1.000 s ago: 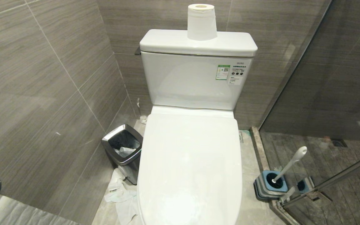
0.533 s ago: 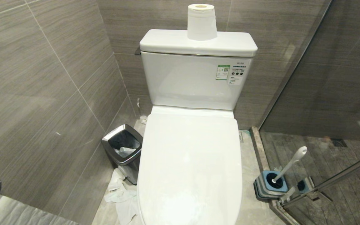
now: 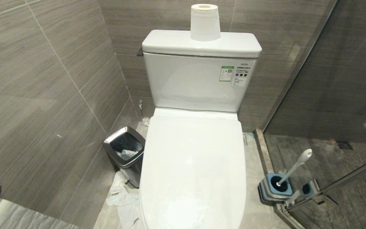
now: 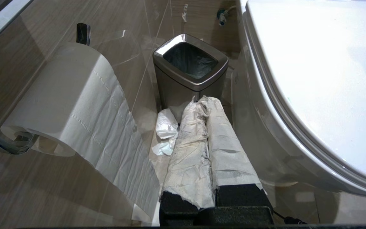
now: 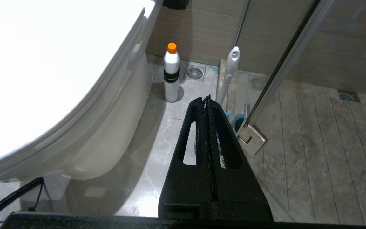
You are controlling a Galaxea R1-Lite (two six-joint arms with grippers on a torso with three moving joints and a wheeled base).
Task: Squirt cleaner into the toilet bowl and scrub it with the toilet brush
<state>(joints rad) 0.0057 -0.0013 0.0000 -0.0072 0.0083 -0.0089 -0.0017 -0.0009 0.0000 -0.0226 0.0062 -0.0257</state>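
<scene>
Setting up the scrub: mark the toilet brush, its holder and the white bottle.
toilet brush (image 3: 299,163), head view, upper handle.
holder (image 3: 267,185), head view, blue top edge.
white bottle (image 5: 171,86), right wrist view, lower body below the black band.

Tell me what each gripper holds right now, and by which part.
Nothing is held. The left gripper, its fingers wrapped in paper, is shut on nothing beside the toilet; the right gripper is shut and empty.

My toilet bowl (image 3: 192,171) sits with its glossy white lid shut, and right of it the toilet brush (image 3: 294,168) leans in its blue-and-grey holder (image 3: 273,188).
</scene>
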